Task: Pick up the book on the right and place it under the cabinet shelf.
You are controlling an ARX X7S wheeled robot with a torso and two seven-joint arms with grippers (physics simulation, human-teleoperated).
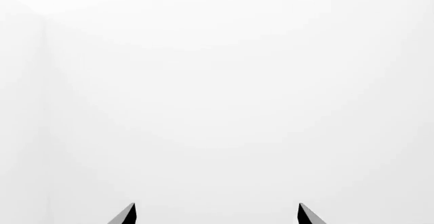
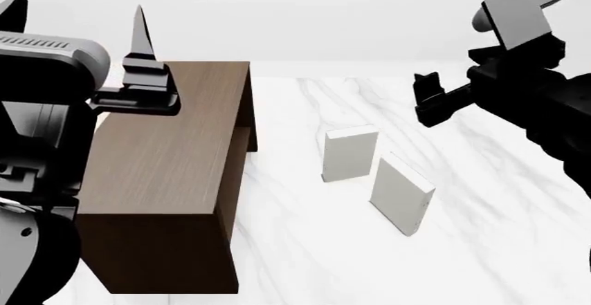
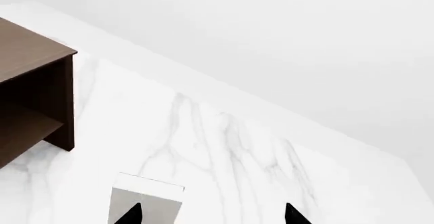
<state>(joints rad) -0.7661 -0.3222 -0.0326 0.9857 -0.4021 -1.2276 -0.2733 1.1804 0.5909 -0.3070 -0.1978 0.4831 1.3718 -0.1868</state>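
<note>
Head view showed the book [image 2: 402, 196] standing tilted on the marble table [image 2: 305, 263], right of its twin [image 2: 349, 154], probably light, stiff and smooth-sided, best pinched across its thin top edge by the right gripper [image 3: 211, 215], held open above.

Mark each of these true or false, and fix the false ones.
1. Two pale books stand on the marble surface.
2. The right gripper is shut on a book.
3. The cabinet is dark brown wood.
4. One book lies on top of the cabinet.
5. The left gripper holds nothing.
1. True: the left book and the right book both stand on the marble surface.
2. False: the right gripper is open, holding nothing.
3. True: the cabinet is dark brown.
4. False: its top is bare.
5. True: the left gripper is open.
</note>
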